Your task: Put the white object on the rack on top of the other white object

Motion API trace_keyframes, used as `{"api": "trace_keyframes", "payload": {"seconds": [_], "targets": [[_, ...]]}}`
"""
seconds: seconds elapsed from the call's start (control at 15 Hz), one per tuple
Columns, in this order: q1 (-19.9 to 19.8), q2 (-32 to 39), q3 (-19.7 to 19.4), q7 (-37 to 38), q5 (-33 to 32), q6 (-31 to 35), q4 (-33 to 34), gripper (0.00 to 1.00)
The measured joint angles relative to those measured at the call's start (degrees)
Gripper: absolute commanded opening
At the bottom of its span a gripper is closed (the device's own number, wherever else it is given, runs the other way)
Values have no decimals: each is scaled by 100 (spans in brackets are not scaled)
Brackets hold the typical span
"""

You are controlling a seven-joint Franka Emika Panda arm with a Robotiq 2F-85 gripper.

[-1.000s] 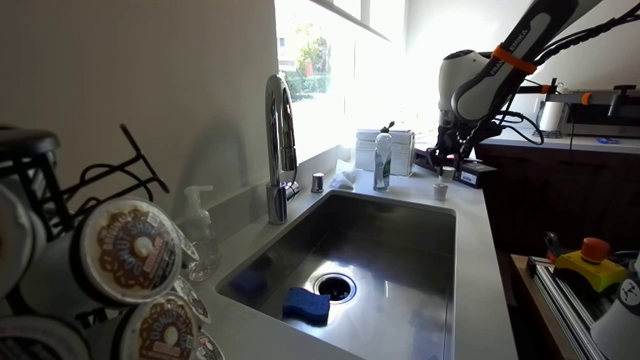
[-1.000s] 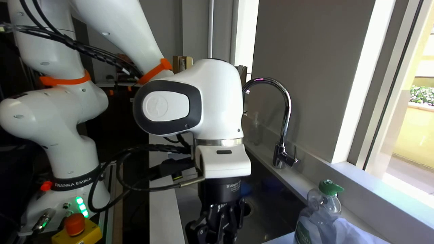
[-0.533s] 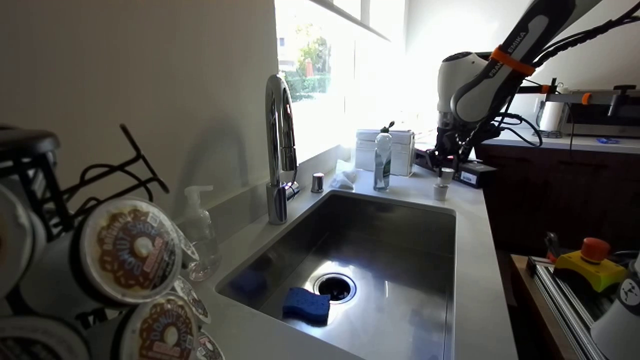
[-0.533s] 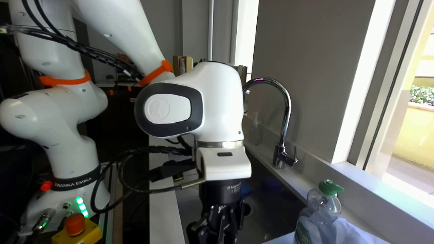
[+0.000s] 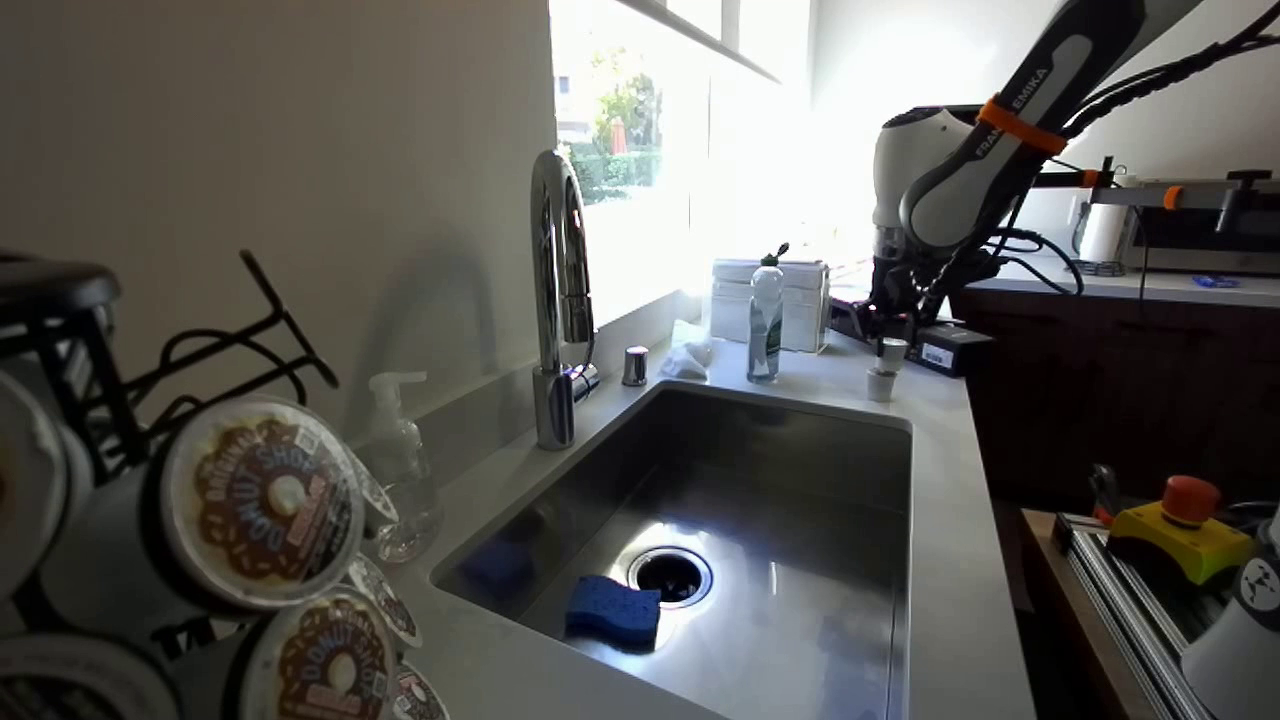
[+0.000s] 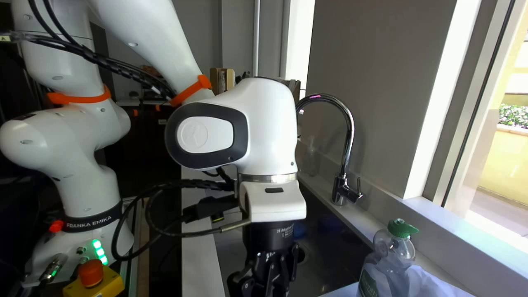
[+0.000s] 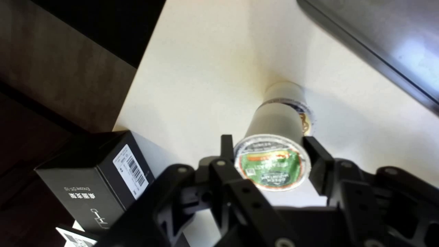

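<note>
My gripper point(image 7: 270, 149) is shut on a white cup-like pod point(image 7: 274, 120), one finger on each side of its green-printed lid point(image 7: 274, 166). The pod is upright, lid up. A second white pod point(image 7: 284, 92) stands on the counter just beyond and below it, its lid partly hidden. In an exterior view the held pod point(image 5: 892, 352) is directly above and slightly right of the lower pod point(image 5: 880, 386); I cannot tell whether they touch. In an exterior view the gripper point(image 6: 264, 274) shows with its fingertips cut off. The black wire rack point(image 5: 60, 290) with several pods is at the left.
A black box point(image 7: 99, 178) lies on the counter beside the gripper. The sink point(image 5: 780, 560) holds a blue sponge point(image 5: 612, 610). A dish-soap bottle point(image 5: 765, 320), white boxes point(image 5: 803, 310) and a tall faucet point(image 5: 553, 300) stand near the window. The counter edge point(image 7: 137, 72) is close by.
The gripper and the held pod have moved slightly down and a little left in an exterior view, closer to the lower pod. The lower pod has not moved.
</note>
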Motion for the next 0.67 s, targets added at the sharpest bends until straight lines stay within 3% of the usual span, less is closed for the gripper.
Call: {"api": "trace_keyframes", "payload": {"seconds": [0.67], "targets": [[126,56,-137,27,0,157,13,27]]}}
